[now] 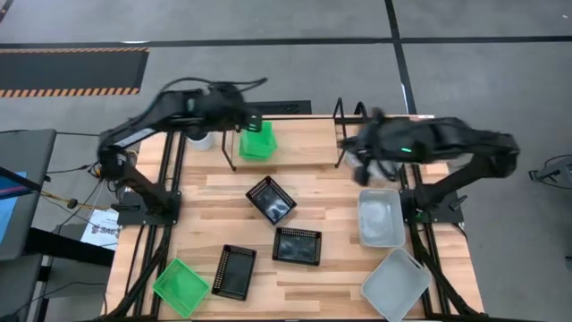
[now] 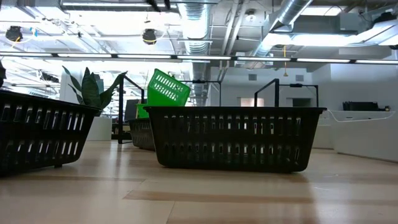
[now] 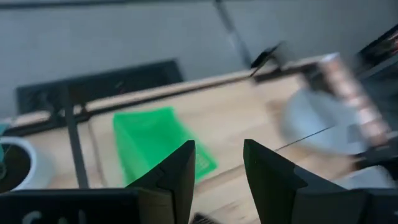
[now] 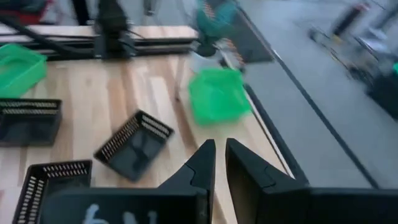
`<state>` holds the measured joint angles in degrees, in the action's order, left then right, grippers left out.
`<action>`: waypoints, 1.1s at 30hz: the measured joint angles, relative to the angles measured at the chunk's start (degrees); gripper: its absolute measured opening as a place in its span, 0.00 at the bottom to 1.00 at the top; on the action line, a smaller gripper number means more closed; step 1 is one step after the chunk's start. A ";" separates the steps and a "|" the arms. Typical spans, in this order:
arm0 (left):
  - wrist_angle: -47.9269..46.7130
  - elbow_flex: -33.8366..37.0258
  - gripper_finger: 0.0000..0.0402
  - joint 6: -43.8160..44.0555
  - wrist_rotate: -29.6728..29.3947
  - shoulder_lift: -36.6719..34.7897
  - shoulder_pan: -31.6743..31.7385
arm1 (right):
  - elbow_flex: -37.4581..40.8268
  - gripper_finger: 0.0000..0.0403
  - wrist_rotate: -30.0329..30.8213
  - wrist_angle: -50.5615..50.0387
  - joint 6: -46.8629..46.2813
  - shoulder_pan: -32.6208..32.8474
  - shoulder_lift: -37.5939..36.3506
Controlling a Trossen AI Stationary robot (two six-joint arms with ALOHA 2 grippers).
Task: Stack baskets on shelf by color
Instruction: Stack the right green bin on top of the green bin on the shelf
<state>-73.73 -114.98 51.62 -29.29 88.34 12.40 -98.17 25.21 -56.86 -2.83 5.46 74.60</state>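
Note:
A green basket [image 1: 257, 141] sits tilted at the left end of the shelf [image 1: 304, 148]. In the low view this basket [image 2: 166, 87] leans over a strip of green below it. My left gripper [image 3: 217, 155] hovers open above and behind it, with nothing between its fingers. My right gripper [image 4: 219, 155] hangs over the shelf's right end [image 1: 357, 156], shut to a narrow slit, also with nothing between its fingers. A pale blurred shape [image 3: 317, 118] lies below it. Three black baskets [image 1: 271, 199], two white baskets [image 1: 382, 217] and another green basket [image 1: 181, 286] rest on the table.
The shelf's upright wire loops [image 1: 344, 125] stand at both of its ends. A white plant pot [image 1: 201, 139] is at the table's far left, beside the shelf. One black basket [image 2: 233, 137] fills the low view's middle. One white basket [image 1: 396, 284] rests by the table's near edge, right of the middle.

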 joint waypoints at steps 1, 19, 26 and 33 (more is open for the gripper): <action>-0.01 -1.20 0.31 -0.01 -1.24 -0.79 -1.29 | 0.00 0.16 -3.02 2.92 2.80 -1.73 1.93; -0.48 -3.43 0.31 0.01 -5.93 -6.76 -19.01 | 0.09 0.19 -19.20 30.36 18.82 -17.05 35.22; -0.69 -3.43 0.31 0.02 -5.91 -6.71 -20.91 | -0.24 0.19 -19.21 34.05 19.19 -17.82 40.86; -1.40 -3.43 0.31 0.02 -5.74 -6.71 -21.50 | -3.49 0.19 -19.19 33.41 17.48 -17.51 43.79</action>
<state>-75.13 -118.41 51.64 -35.03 81.62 -9.10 -101.66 6.02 -23.45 14.65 -12.05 118.39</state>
